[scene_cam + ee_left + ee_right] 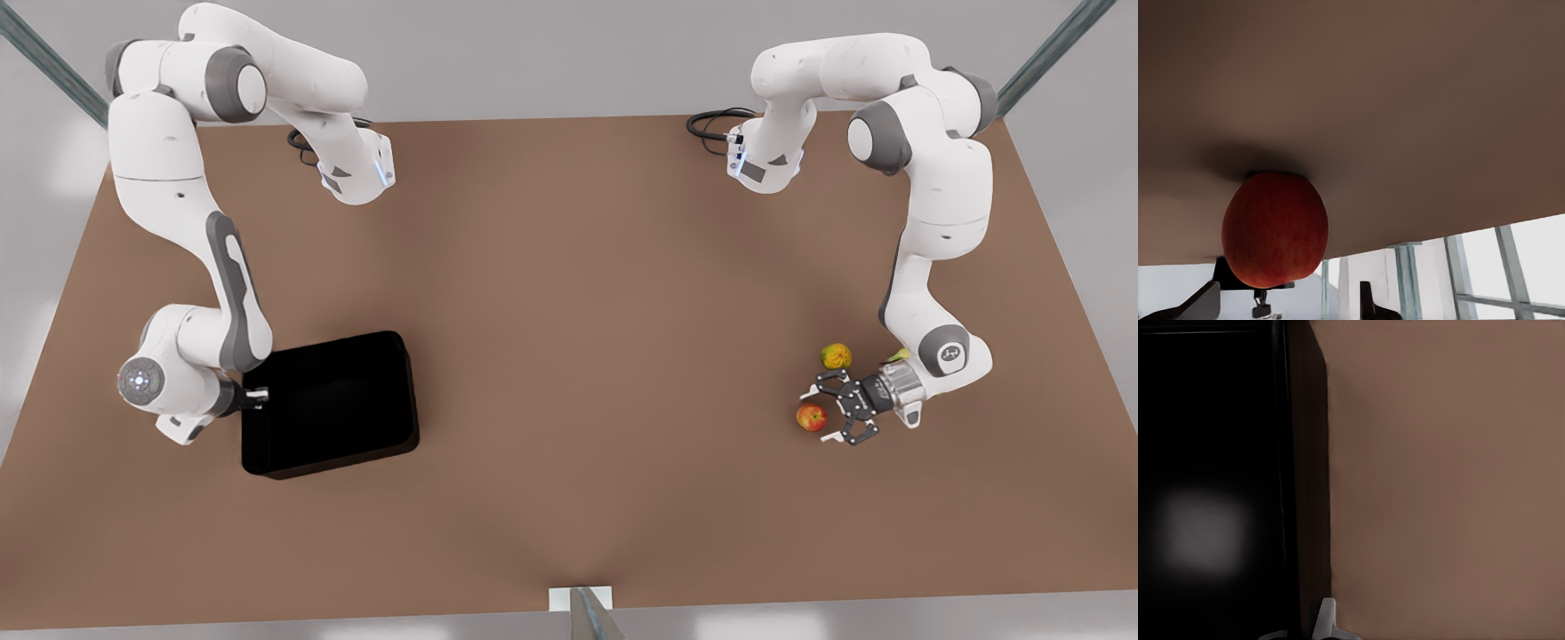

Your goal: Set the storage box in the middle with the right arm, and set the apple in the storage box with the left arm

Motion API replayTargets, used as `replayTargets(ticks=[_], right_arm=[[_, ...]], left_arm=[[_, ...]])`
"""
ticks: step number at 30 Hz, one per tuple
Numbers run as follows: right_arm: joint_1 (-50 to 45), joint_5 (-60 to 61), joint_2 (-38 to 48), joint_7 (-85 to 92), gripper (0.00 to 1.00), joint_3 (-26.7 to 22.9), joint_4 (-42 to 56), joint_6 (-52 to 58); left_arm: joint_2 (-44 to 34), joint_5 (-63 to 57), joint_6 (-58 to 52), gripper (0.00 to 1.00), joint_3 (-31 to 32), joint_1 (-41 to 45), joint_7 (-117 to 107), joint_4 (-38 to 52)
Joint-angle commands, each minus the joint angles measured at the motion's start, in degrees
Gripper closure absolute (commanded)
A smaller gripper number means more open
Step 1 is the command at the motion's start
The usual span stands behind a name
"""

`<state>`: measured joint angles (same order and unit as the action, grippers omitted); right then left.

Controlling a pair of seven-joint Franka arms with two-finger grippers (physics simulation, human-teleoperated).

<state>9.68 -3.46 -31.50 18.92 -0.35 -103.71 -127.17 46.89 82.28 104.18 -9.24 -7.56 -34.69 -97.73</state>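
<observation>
1. The box (342, 404) is seen on the table (587, 356) toward the front view's left, well off the middle. It is black, shallow and nothing is seen inside it. In the right wrist view its dark wall (1288, 480) is seen against the brown table surface (1445, 480).

2. The right gripper (258, 394) is found at the box's wall on the front view's left, at rim level. Its fingers are narrow and appear set over that wall; a white fingertip (1327, 620) is seen just outside the wall in the right wrist view. Whether the wall is actually clamped cannot be told.

3. The apple (811, 417) is seen resting on the table toward the front view's right, well apart from the box. In the left wrist view it (1275, 229) is seen close up, red, sitting on the table.

4. The left gripper (822, 413) is spread wide, lying low and level with the table, its white-tipped fingers to either side of the apple. No contact with the apple can be confirmed.

5. An orange fruit (836, 356) is noted near the apple, just beside the gripper's upper finger. A yellow-green item (898, 355) is partly hidden behind the left arm's wrist.
</observation>
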Motion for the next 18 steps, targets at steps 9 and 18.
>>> replayTargets(ticks=[9, 18], right_arm=[[-15.0, 8.3, -0.5, -0.6, 0.79, 3.3, 8.9, 0.1], [-30.8, 13.3, -15.4, -0.7, 0.79, 3.3, 27.3, -0.4]], left_arm=[[1.6, -0.3, 1.0, 0.00, 0.3, 0.1, 1.8, 0.3], [2.3, 8.2, 0.1, 0.00, 0.4, 0.0, 1.7, -2.2]])
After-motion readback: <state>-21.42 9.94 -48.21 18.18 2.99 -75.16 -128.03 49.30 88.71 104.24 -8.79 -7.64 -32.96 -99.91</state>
